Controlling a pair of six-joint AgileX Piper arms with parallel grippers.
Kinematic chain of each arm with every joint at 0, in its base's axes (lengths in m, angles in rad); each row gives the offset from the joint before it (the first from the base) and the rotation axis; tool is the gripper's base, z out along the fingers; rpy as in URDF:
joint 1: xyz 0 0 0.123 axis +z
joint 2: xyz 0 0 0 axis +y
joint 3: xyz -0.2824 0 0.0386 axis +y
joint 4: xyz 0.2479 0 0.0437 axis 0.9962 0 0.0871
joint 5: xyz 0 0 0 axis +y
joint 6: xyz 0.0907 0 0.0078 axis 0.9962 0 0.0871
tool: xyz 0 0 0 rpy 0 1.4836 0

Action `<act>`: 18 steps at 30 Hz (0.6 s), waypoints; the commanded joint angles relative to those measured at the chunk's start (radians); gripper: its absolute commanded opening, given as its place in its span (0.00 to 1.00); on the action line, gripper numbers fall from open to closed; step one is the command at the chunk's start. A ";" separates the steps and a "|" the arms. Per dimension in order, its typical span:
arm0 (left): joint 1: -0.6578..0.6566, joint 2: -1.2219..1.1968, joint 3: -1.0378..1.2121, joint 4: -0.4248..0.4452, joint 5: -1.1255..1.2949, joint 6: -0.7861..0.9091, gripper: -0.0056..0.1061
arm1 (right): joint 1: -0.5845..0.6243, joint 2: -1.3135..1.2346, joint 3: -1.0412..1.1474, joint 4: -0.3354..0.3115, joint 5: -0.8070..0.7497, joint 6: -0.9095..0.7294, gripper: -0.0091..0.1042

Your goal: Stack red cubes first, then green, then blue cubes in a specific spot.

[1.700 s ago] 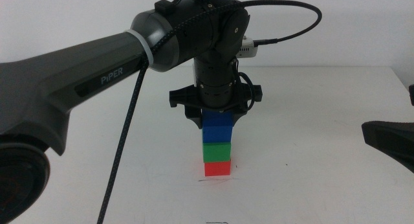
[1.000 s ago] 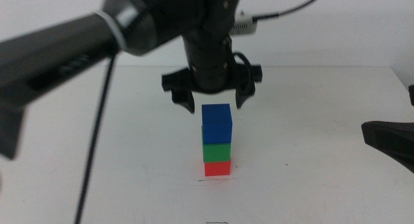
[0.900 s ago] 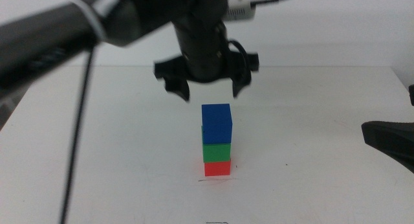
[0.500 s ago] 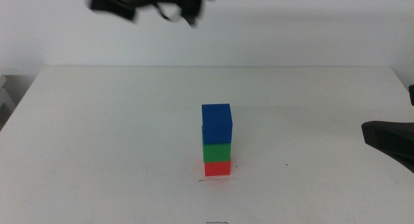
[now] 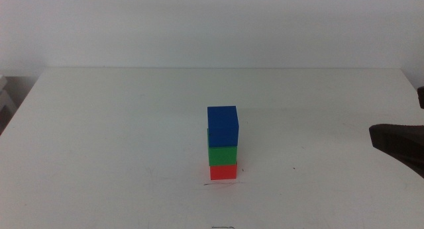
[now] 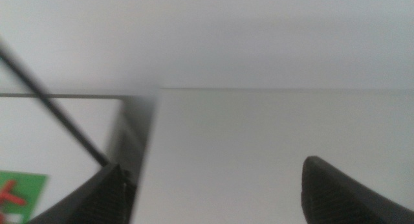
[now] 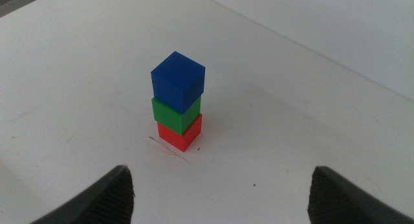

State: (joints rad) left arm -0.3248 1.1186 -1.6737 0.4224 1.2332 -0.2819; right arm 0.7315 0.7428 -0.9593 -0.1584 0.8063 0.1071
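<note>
A three-cube stack stands at the middle of the white table: red cube (image 5: 223,171) at the bottom, green cube (image 5: 222,154) on it, blue cube (image 5: 222,126) on top, turned slightly askew. The same red cube (image 7: 180,133), green cube (image 7: 175,112) and blue cube (image 7: 178,81) show in the right wrist view. The stack rests at the specific spot, right behind a thin dark scribbled line (image 5: 222,183). My left gripper (image 6: 213,191) is out of the middle view, open and empty near the table's edge. My right gripper (image 7: 223,191) waits open at the right, well apart from the stack.
Part of the right arm (image 5: 397,143) shows dark at the middle view's right edge. A green sheet with a red mark (image 6: 16,195) lies beyond the table's edge in the left wrist view. A small dark mark (image 5: 222,226) sits at the table's front edge.
The left arm let go of the blue cube, rose above the stack and drew back out of the middle view. The stack stays standing. The right arm has not moved.
</note>
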 commanded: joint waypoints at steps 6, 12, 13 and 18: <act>0.223 -0.122 0.146 -0.094 -0.431 0.055 0.89 | -0.008 -0.003 -0.025 -0.017 -0.067 -0.008 0.90; 0.238 -0.132 0.169 -0.080 -0.495 0.054 0.89 | -0.008 -0.003 -0.025 -0.017 -0.067 -0.008 0.90; 0.238 -0.132 0.169 -0.080 -0.495 0.054 0.89 | -0.008 -0.003 -0.025 -0.017 -0.067 -0.008 0.90; 0.238 -0.132 0.178 -0.080 -0.494 0.054 0.89 | -0.008 -0.003 -0.025 -0.017 -0.067 -0.008 0.90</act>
State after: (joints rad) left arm -0.0897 0.9973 -1.4757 0.3315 0.8175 -0.2261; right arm 0.7315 0.7428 -0.9593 -0.1584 0.8063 0.1071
